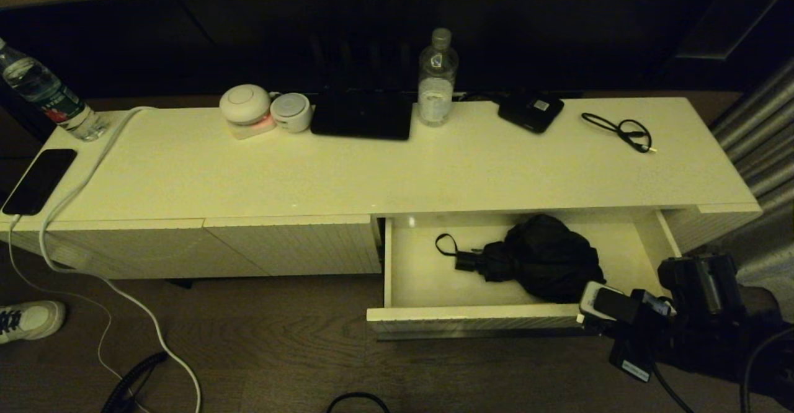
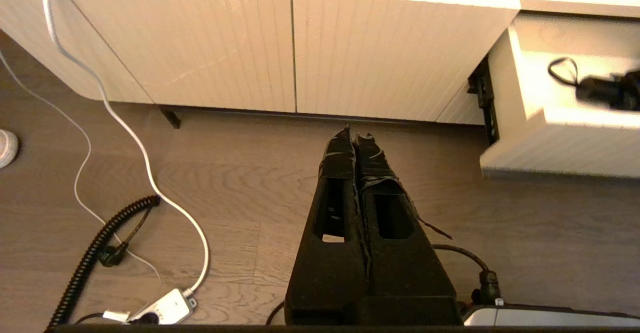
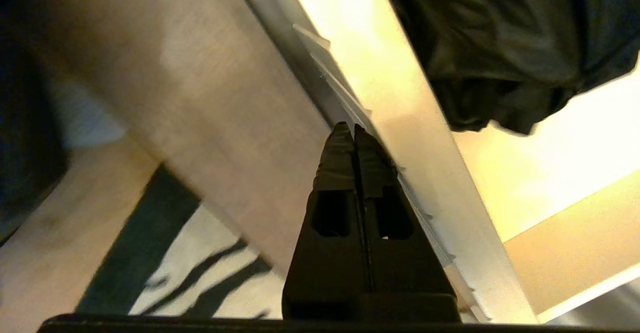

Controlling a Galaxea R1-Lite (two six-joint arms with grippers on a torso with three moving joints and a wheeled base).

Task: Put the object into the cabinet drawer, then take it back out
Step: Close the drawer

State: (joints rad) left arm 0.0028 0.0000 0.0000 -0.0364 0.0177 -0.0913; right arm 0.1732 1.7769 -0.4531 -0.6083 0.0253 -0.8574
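Note:
The cabinet drawer (image 1: 471, 321) stands pulled out at the right of the cream cabinet. The black umbrella (image 1: 546, 258) lies inside it, handle and wrist loop (image 1: 445, 244) pointing left. In the right wrist view its bunchy fabric (image 3: 500, 48) is beyond the drawer's front rim (image 3: 430, 173). My right gripper (image 3: 348, 128) is shut, with nothing between its fingers, and its tips are at that rim near the drawer's right end. The right arm (image 1: 626, 323) sits low at the front right corner. My left gripper (image 2: 354, 132) is shut and empty above the floor, left of the open drawer (image 2: 550, 143).
On the cabinet top stand a water bottle (image 1: 437, 78), a flat black device with a white label (image 1: 530, 110), a thin black cable (image 1: 620, 129), a dark slab (image 1: 361, 115), round white gadgets (image 1: 246, 106) and a phone (image 1: 38, 180). A white cable (image 2: 145, 163) and coiled cord (image 2: 95, 253) lie on the floor.

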